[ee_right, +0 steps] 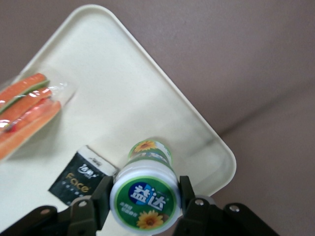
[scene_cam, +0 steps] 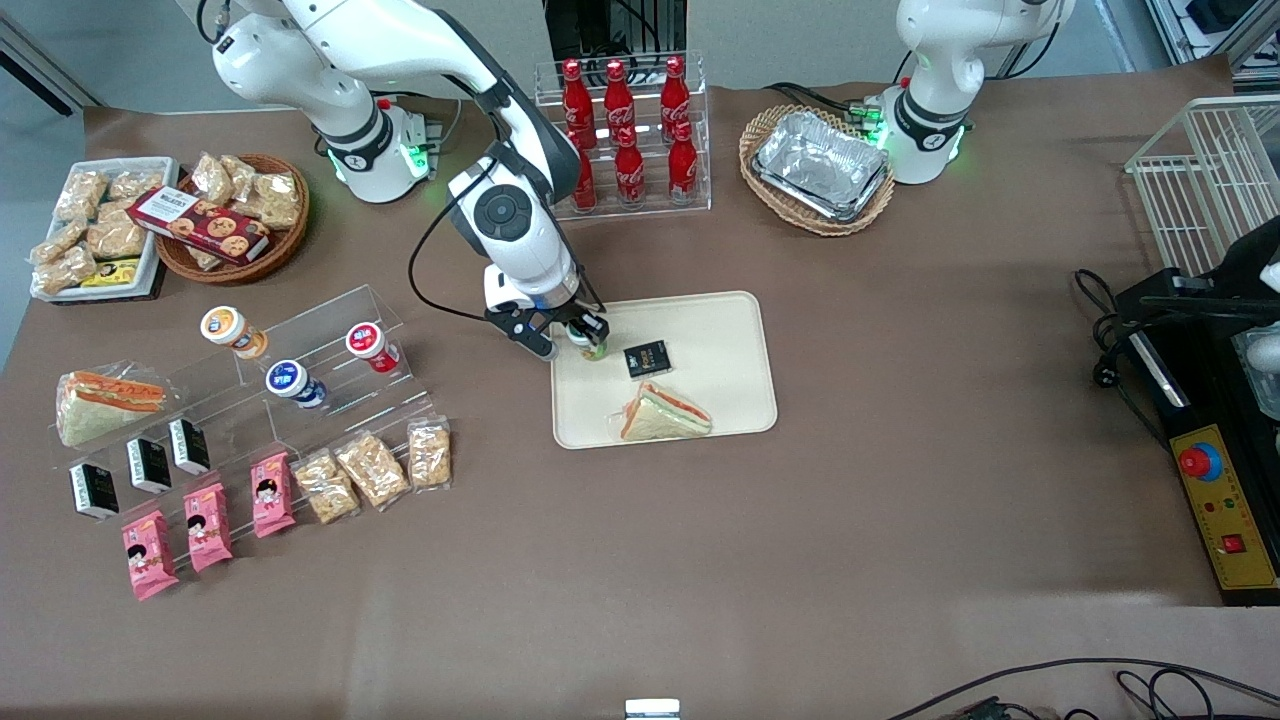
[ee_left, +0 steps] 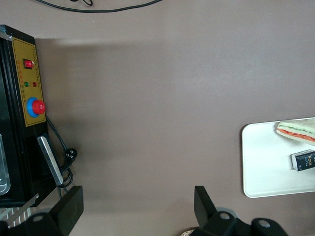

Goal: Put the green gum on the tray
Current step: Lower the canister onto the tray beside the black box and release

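Gum (ee_right: 143, 196), a small canister with a white-rimmed green lid and a sunflower label, sits clamped between the two fingers (ee_right: 189, 200) of the end effector (scene_cam: 572, 338). The fingers press against the canister just under its lid, one on each side, spread only as wide as the canister itself. The wrist camera shows the canister upright, its base over the tray (ee_right: 147, 93); whether the base touches the tray surface cannot be told.

The tray (scene_cam: 720, 340) is a cream rectangle with rounded corners and a low rim, lying near the middle of the brown counter (scene_cam: 900, 500). In the front view the end effector and gum (scene_cam: 589, 341) are just inside the tray's edge toward the working arm's end of the counter, near the corner farther from the front camera.

Also on the tray are a small black packet (scene_cam: 647, 358), just beside the gum, and a wrapped triangular sandwich (scene_cam: 664, 414), nearer the front camera than the packet. The packet (ee_right: 81, 175) carries gold lettering.

Toward the working arm's end of the counter stands a clear stepped rack (scene_cam: 330, 360) with three other canisters: orange-lidded (scene_cam: 229, 329), blue-lidded (scene_cam: 291, 383) and red-lidded (scene_cam: 371, 344). A rack of red bottles (scene_cam: 625, 135) stands at the counter edge farthest from the front camera.
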`<state>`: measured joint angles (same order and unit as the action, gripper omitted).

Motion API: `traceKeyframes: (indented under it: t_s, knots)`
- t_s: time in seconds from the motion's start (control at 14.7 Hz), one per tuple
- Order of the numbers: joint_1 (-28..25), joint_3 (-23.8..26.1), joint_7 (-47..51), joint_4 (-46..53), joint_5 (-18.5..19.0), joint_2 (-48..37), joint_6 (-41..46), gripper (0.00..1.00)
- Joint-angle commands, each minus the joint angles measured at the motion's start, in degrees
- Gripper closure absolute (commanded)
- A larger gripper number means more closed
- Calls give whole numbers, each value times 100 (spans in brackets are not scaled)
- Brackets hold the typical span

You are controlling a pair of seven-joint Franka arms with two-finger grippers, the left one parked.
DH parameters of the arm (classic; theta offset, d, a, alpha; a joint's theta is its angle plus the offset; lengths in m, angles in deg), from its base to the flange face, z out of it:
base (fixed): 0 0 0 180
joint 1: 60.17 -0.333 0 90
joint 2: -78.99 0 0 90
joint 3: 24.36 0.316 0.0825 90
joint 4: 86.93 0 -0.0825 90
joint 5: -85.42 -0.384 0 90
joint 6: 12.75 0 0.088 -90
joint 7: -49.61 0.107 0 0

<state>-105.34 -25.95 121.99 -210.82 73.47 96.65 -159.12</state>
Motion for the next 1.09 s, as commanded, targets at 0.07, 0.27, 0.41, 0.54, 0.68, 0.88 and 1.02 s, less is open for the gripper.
traceKeyframes:
  t_s: [0.07,0.27,0.41,0.54,0.68,0.88,1.02]
  knots:
    - [-238,-78,13,-249,-71,107,-418,48]
    - [-203,-96,-22,-249,-71,142,-427,0]
    - [-176,-96,-40,-240,-71,133,-418,0]
    - [-159,-104,-49,-179,-71,46,-374,0]
    - [-133,-122,-75,-153,-71,-331,-139,0]
    - [78,-183,-197,976,95,-701,1928,0]
    - [263,-175,-303,2241,402,-763,3870,0]
